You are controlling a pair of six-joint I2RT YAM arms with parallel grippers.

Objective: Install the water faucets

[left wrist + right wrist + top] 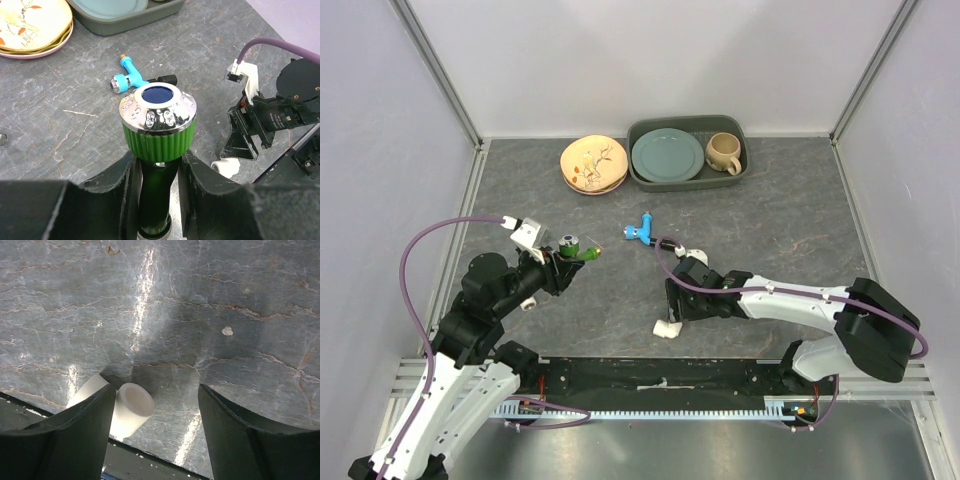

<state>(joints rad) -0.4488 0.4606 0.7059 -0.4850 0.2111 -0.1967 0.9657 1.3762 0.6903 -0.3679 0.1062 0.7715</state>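
My left gripper (563, 262) is shut on the green faucet (157, 131), with its chrome-capped green knob (582, 249) sticking out past the fingers (200, 185). The light blue faucet (641, 231) with a black end lies on the table centre, also in the left wrist view (127, 76). My right gripper (672, 312) is open, pointing down over a white elbow fitting (127, 407) near the table's front edge (667, 329); the fitting lies beneath the left finger's tip, not yet between the jaws.
A grey tray (740, 165) at the back holds a teal plate (667, 155) and a beige mug (724, 152). Stacked patterned plates (593, 164) lie left of it. Another white fitting (528, 303) lies by the left arm.
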